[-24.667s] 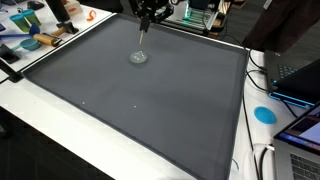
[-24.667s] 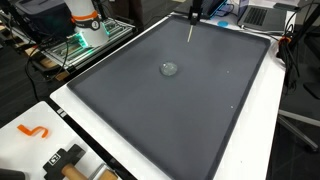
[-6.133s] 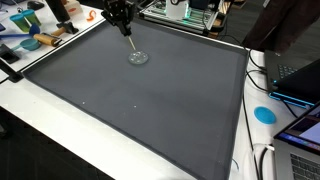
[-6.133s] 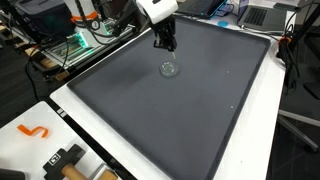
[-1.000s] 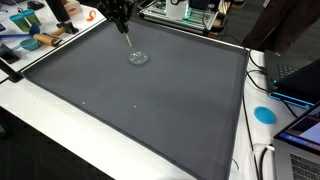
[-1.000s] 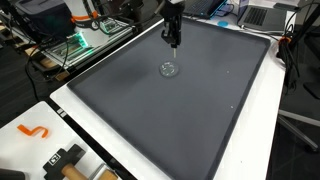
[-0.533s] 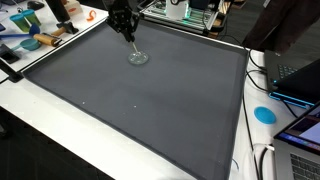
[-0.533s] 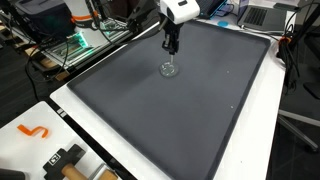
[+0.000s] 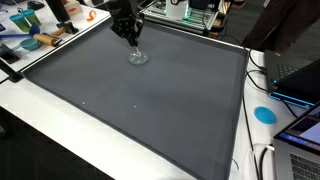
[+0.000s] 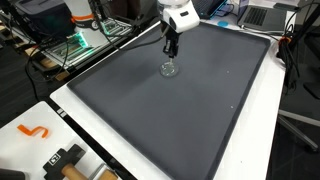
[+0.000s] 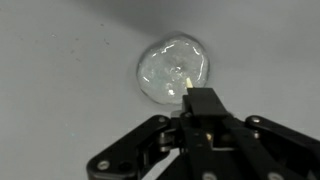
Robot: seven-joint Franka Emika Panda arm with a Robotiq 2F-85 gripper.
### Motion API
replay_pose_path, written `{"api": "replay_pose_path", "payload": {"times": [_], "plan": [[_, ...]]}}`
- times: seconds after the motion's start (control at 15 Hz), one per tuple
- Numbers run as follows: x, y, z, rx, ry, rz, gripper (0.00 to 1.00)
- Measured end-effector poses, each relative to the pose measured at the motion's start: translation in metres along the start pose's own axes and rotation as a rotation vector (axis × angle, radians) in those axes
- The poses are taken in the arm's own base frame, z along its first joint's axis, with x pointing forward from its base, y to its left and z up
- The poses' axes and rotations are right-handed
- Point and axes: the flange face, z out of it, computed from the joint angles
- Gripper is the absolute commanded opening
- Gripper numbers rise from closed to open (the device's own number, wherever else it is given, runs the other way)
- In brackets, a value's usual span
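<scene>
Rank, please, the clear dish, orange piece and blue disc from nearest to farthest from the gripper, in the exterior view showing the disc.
1. Clear dish, right under the gripper.
2. Orange piece, beside the mat.
3. Blue disc, across the mat.

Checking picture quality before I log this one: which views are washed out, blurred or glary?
Wrist view: overexposed, the mat reads pale grey; the pincer, shut on a thin rod, looks soft; the clear dish shows bright glints. Both exterior views: evenly lit, no strong glare on the mat, dish small but distinguishable.
</scene>
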Motion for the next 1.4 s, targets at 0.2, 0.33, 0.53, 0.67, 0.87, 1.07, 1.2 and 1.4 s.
{"api": "replay_pose_path", "payload": {"times": [0.2, 0.33, 0.53, 0.67, 0.87, 1.07, 1.2, 1.4], "plan": [[0.001, -0.001, 0.008, 0.005, -0.012, 0.008, 0.03], [0.001, -0.001, 0.014, 0.004, -0.020, 0.011, 0.03], [0.002, 0.000, 0.019, 0.001, -0.026, 0.017, 0.03], [0.003, 0.000, 0.019, -0.001, -0.027, 0.020, 0.03], [0.003, -0.001, 0.019, -0.005, -0.029, 0.028, 0.03], [0.003, -0.001, 0.020, -0.009, -0.030, 0.033, 0.03], [0.004, -0.001, 0.019, -0.009, -0.031, 0.036, 0.03], [0.004, -0.001, 0.019, -0.009, -0.030, 0.042, 0.03]]}}
